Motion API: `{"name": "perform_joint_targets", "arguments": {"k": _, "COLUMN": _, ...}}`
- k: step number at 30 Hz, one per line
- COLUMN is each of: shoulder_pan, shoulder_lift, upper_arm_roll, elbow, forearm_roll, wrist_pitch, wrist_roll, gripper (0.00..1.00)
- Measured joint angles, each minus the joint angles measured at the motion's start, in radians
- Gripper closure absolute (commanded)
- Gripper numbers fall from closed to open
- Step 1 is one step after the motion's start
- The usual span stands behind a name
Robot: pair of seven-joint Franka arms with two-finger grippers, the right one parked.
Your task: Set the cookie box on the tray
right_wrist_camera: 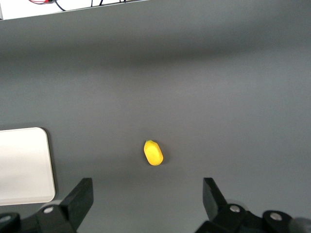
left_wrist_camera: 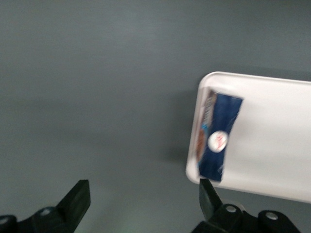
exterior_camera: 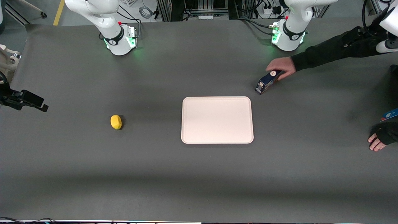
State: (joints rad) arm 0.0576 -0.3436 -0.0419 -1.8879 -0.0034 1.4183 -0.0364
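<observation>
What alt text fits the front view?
A person's bare hand holds a small dark navy-blue cardboard cookie box on the grey table, farther from the camera than the large pale pinkish-cream rectangular tray. A small yellow lemon-like object lies toward the parked arm's end; the open left gripper is at the upper right.

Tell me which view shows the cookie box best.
Front view: the cookie box lies on the table, clear of the tray, a person's hand on it. The left wrist view shows it overlapping the tray's edge, the open gripper apart from it. The right wrist view misses it.
</observation>
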Motion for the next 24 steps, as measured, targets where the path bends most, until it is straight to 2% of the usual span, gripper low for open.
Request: {"name": "perform_joint_targets", "arguments": {"k": 24, "shoulder_pan": 0.000, "shoulder_lift": 0.000, "upper_arm_roll": 0.000, "elbow": 0.015, "forearm_roll": 0.000, "wrist_pitch": 0.000, "wrist_roll": 0.002, "gripper": 0.00}}
